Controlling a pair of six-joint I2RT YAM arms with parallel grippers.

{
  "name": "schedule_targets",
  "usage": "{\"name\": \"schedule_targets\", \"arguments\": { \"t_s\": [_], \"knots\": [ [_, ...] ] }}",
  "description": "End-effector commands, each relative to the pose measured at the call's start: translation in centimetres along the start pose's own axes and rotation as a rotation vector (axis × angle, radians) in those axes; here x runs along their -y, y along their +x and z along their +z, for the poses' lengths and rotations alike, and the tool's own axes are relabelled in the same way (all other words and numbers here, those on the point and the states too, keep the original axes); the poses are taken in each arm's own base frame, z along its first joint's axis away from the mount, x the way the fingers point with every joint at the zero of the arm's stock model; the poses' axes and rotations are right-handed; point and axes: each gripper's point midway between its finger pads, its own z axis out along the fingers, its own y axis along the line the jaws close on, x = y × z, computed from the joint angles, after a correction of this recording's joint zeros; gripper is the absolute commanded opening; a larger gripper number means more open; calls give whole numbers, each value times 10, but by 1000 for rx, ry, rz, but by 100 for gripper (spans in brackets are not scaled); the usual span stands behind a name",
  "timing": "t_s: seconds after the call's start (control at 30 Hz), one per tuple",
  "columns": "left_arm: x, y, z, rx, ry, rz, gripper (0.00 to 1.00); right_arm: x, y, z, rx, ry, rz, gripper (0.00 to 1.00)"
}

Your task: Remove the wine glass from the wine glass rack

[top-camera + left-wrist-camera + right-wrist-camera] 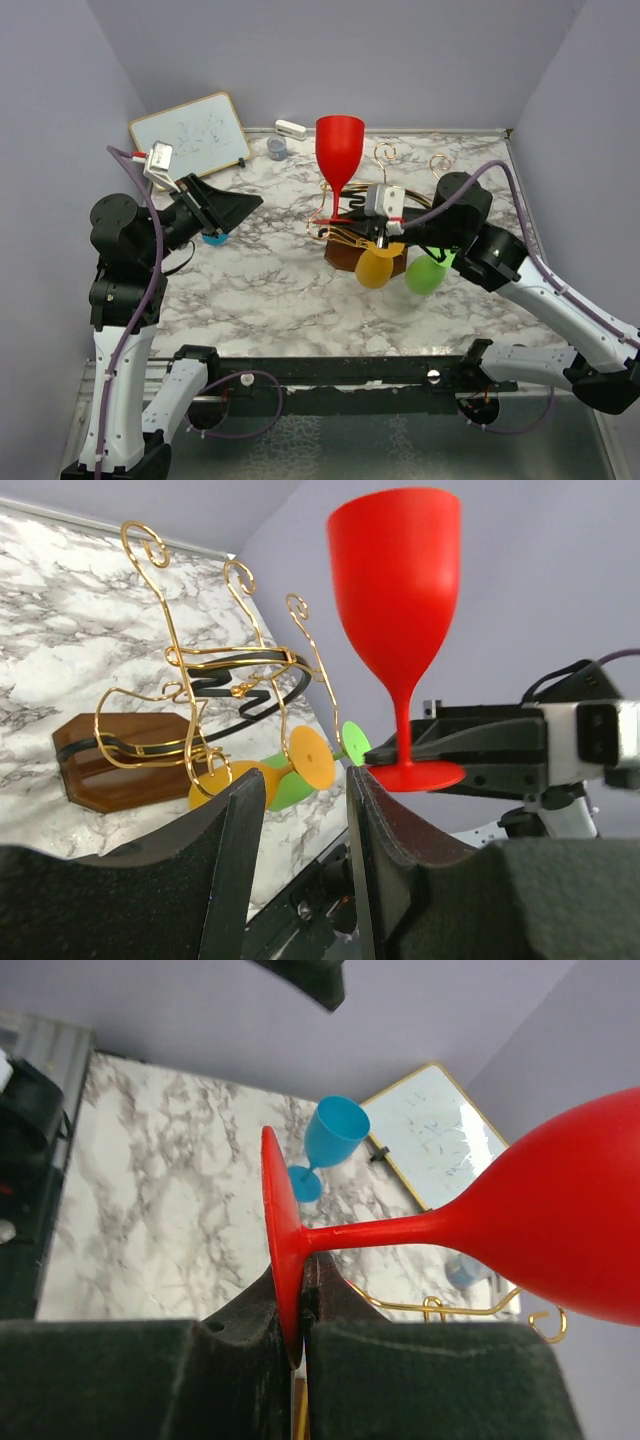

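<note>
Up beside the wine glass rack [110, 770], the right gripper [300, 1295] is clamped on the red wine glass [340, 148] by its foot, the glass upright and clear of the hooks; the left gripper [238, 206] hangs off to the left, jaws apart and holding nothing

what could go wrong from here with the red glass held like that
The right gripper pinches only the thin foot of the red wine glass, bowl high above the grip, so it may tip or slip out. It is close to the curled hooks of the wine glass rack, where a yellow glass and green glass hang; a swing might knock them. The open left gripper is high above the blue glass and unlikely to bump it.
</note>
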Motion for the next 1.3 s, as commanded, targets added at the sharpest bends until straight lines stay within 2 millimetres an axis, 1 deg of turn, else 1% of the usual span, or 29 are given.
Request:
{"name": "schedule_targets", "arguments": {
  "t_s": [0.0,0.13,0.23,0.33,0.43,0.57,0.67,0.77,0.93,1.1,1.27],
  "knots": [
    [14,-1,-5,18,46,-33,41,1,-1,-4,68,9,-431,1],
    [15,5,-10,10,35,-79,41,-1,19,-8,28,1,-757,1],
    [18,9,-17,3,20,-104,41,-1,31,-11,-11,4,-944,1],
    [23,13,-24,-9,2,-124,41,-1,49,-14,-93,-20,-1148,1],
    [28,15,-28,-30,2,-142,41,-2,56,-16,-126,-8,-1277,1],
    [36,17,-33,-51,2,-160,41,-4,73,-18,-221,-30,-1455,1],
    [43,19,-36,-68,14,-162,41,-9,81,-17,-253,-43,-1565,1],
    [41,24,-38,-95,-5,-162,42,-12,87,-15,-284,-69,-1625,1],
    [27,37,-41,-131,-54,-167,42,-20,99,-7,-309,-139,-1658,1],
    [12,50,-43,-160,-91,-173,42,-29,105,6,-304,-174,-1650,1],
    [8,55,-49,-167,-120,-145,42,-32,102,16,-291,-164,-1633,1]
  ]
}}
